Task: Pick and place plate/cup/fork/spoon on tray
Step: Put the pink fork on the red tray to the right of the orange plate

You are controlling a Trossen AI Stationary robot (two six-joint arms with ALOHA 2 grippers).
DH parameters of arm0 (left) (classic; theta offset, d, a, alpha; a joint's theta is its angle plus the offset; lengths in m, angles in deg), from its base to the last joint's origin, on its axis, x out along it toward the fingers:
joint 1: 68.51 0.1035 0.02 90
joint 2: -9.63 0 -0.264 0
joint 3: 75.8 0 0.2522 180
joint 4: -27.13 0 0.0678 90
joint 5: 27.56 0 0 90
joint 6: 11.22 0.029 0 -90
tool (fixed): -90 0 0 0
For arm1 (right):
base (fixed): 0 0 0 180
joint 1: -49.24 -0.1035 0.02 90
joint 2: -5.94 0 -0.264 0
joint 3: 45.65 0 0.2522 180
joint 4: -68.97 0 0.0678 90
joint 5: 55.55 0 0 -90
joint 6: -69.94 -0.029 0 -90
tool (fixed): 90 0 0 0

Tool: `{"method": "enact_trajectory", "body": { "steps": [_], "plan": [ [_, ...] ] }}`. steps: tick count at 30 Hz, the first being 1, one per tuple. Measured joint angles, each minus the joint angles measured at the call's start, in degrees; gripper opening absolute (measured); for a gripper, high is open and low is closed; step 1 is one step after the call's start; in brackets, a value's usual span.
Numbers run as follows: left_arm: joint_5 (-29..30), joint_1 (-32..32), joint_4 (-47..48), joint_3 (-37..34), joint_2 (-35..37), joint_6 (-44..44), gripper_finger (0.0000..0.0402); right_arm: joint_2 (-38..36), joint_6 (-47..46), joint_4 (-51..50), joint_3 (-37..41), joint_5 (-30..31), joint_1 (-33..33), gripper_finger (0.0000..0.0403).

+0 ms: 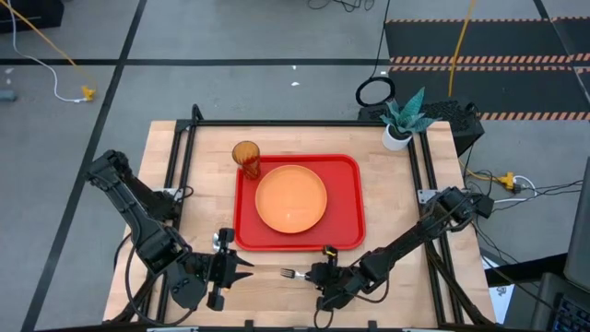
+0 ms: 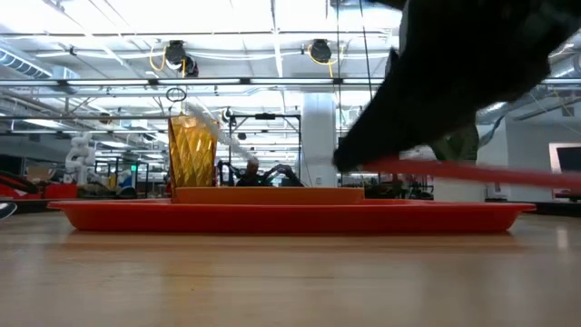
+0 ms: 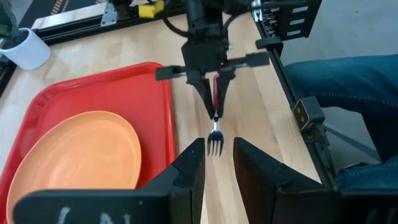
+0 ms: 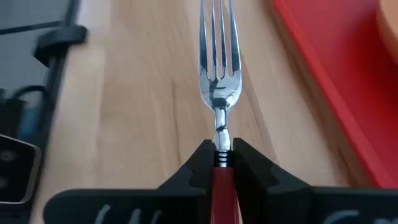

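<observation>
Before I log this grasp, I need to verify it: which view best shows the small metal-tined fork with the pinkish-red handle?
The right wrist view: the fork fills it, the right gripper shut on its handle. The left wrist view shows it smaller, head-on. The high view gives only a tiny glimpse beside the tray. The low view shows just a blurred reddish handle.

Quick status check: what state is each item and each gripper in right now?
Tray: flat on the table, holding plate and cup.
Plate: lying on the tray, empty.
Cup: upright on the tray's far left corner.
Fork: off the tray, handle clamped in the right gripper, tines toward the left gripper.
Right gripper: shut on the fork, near the table's front edge.
Left gripper: open, empty, facing the fork.
Spoon: partly in view, on the table left of the tray.
</observation>
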Motion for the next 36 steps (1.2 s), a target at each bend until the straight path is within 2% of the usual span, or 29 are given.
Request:
{"method": "enact_trajectory", "body": {
  "steps": [8, 19, 26, 32, 36],
  "plan": [
    [0.55, 0.0, 0.0, 0.0, 0.0, -0.18, 0.0088, -4.36, 2.41, -4.5, 0.0, 2.42, 0.01, 0.0024],
    [1.46, 0.01, -0.02, 0.0, 0.0, 0.43, 0.0088, -9.64, 4.31, -8.66, 2.14, 9.67, 0.06, 0.0024],
    [1.47, 0.05, -0.03, 0.0, 0.0, 0.47, 0.0088, -13.74, 1.37, -5.71, 8.65, 12.42, 0.08, 0.0024],
    [1.5, 1.01, -0.1, 0.0, 0.0, 0.84, 0.0088, -16.88, 0.53, 1.53, 14.97, 14.45, 0.27, 0.0024],
    [1.51, 1.99, -0.17, 0.0, 0.0, 0.82, 0.0088, -17.21, -0.08, 2.17, 16.06, 15.51, 1.02, 0.0024]
  ]
}}
